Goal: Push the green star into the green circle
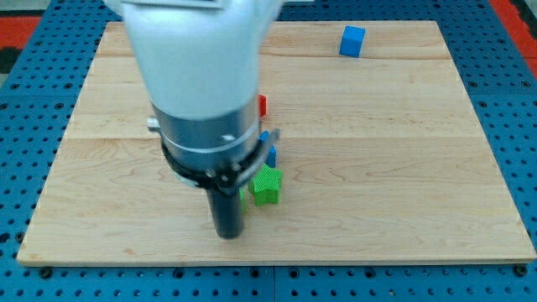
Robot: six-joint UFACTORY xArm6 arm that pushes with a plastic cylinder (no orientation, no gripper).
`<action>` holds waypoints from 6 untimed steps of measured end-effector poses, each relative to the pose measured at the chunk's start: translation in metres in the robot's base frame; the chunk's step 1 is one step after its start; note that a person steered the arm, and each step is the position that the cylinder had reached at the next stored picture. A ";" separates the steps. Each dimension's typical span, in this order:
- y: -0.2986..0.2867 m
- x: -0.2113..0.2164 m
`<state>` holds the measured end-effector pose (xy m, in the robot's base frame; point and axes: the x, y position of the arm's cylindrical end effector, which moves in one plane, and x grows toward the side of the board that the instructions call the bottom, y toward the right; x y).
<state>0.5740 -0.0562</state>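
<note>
You are looking at the approach step, as far as one can judge: my tip (227,234) is standing low in the frame's lower middle, just left of the green star (267,184), with a sliver of green (244,200) showing between them. There is no gripper here, only the bare rod. The arm is covering the green circle, if that sliver is it, so you are needing a clearer sight before pushing. A red block (262,106) and a blue block (269,151) are peeking out, shapes unclear. A blue cube (352,40) is sitting upper right on the wooden board (403,168).
</note>
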 end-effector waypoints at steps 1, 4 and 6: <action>0.006 -0.010; 0.065 -0.036; 0.026 -0.040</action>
